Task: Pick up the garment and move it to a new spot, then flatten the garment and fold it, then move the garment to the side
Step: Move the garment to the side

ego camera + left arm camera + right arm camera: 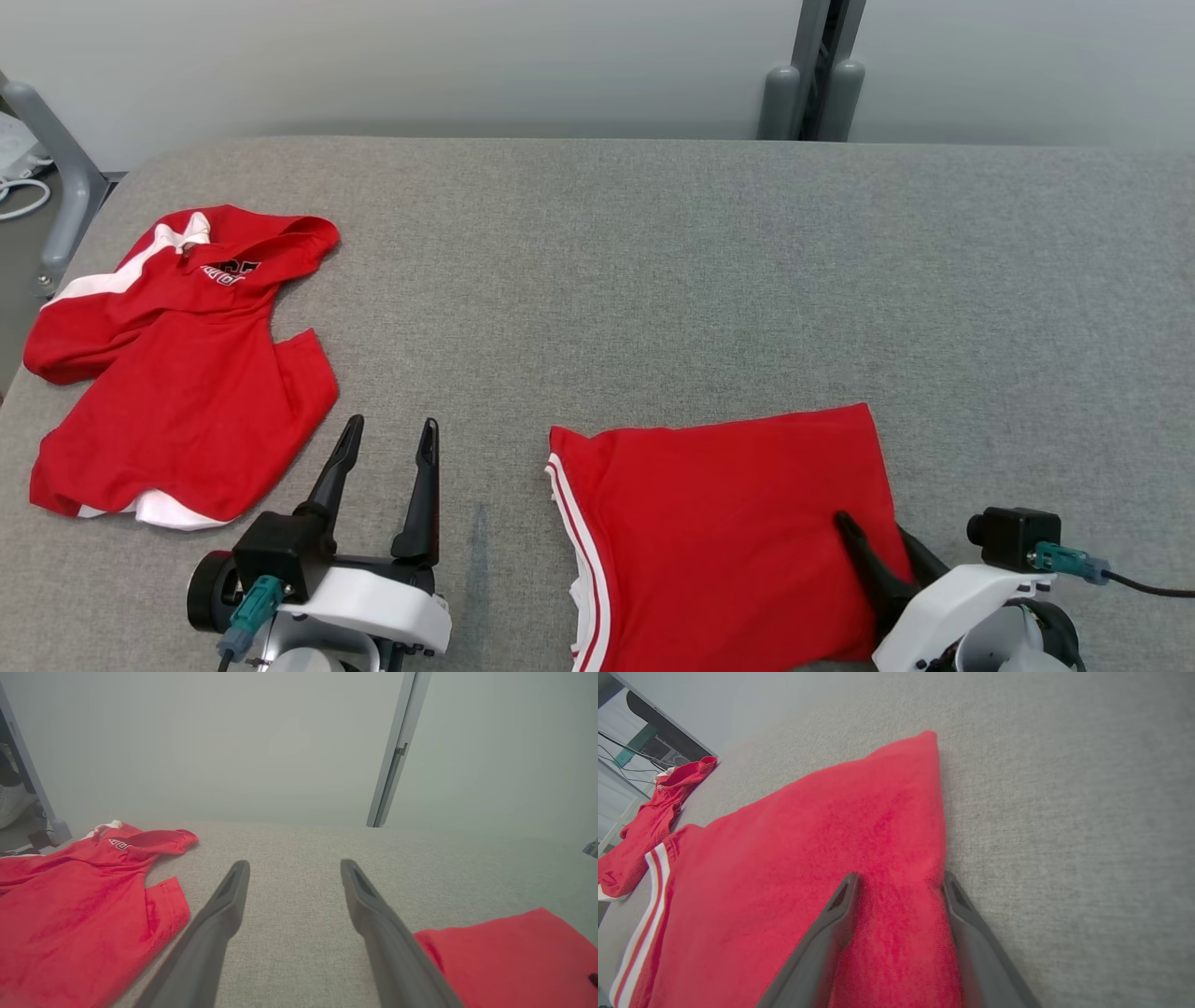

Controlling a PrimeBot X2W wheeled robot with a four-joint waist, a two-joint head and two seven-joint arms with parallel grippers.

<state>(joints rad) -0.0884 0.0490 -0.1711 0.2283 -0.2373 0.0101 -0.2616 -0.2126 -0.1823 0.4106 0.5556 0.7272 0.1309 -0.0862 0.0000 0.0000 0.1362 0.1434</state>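
Observation:
The garment (728, 504) is red with white side stripes and lies folded flat at the table's near edge, right of centre. It also appears in the right wrist view (808, 826) and at the lower right of the left wrist view (504, 952). My right gripper (871, 525) is at its right edge, fingers apart, one on the cloth and one at the hem. Red cloth lies between the fingers of the right gripper (899, 882). My left gripper (392, 425) hovers open over bare table to the left of the garment, nothing between the fingers of the gripper (294, 865).
A second red garment (177, 373) with white trim lies crumpled at the table's left side. The grey fabric table (700, 261) stretches wide behind and to the right. A grey post (812, 84) stands behind the far edge, a grey frame (56, 159) at the far left.

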